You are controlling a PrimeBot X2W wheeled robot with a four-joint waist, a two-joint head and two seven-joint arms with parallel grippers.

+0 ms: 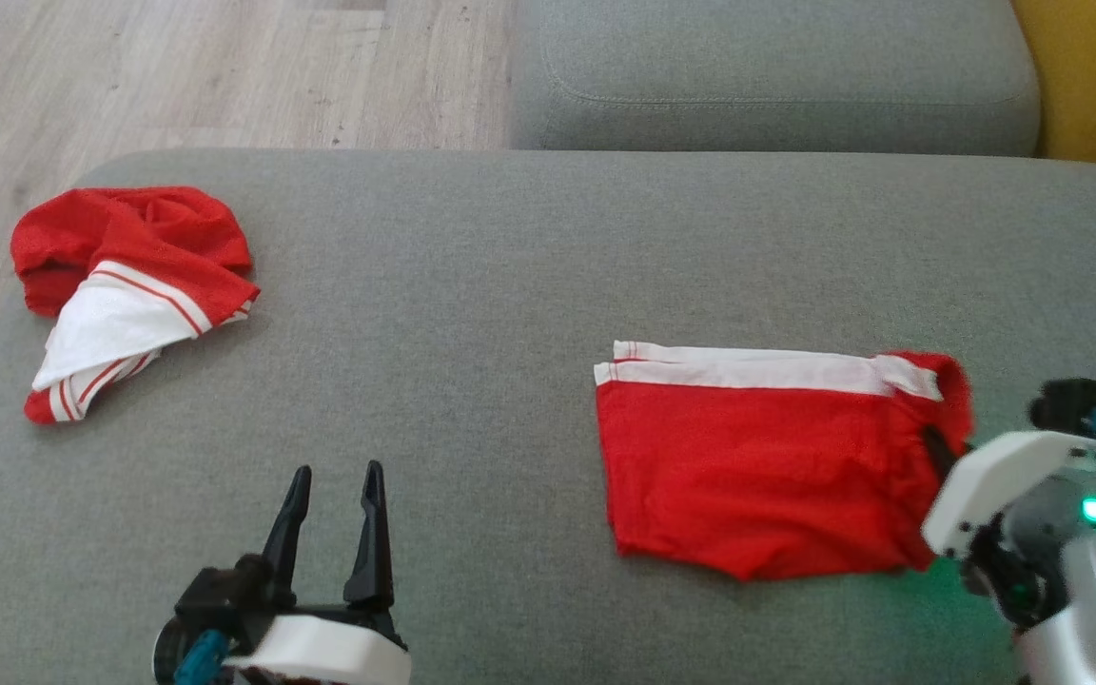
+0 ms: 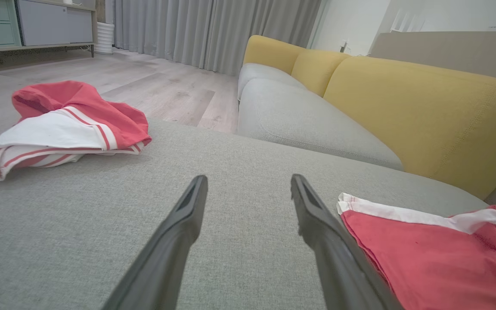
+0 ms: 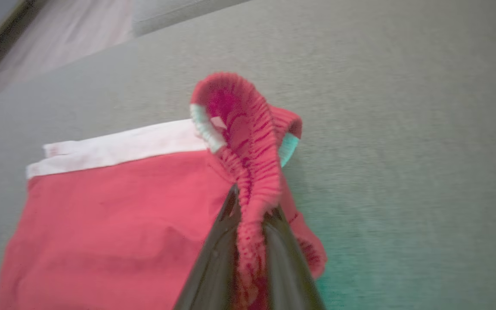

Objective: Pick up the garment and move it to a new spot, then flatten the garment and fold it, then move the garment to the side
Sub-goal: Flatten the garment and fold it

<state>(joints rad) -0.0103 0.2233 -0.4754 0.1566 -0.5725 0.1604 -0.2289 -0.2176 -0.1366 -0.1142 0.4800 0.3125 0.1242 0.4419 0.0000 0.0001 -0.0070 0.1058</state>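
Right gripper (image 3: 252,206) clamped on the ribbed elastic waistband of the red shorts (image 1: 757,466)
Rest lies flat, boxy, white-trimmed on the woven grey cushion (image 1: 472,285); left gripper (image 1: 337,469) fingers apart.

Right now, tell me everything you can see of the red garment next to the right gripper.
The red garment looks like thin knit fabric, red with a white band along its far edge. It lies mostly flat, apparently folded, on the grey cushion. Its right end is a ribbed elastic waistband, bunched and raised off the cushion, pinched between the closed fingers of the right gripper. Nothing else touches it.
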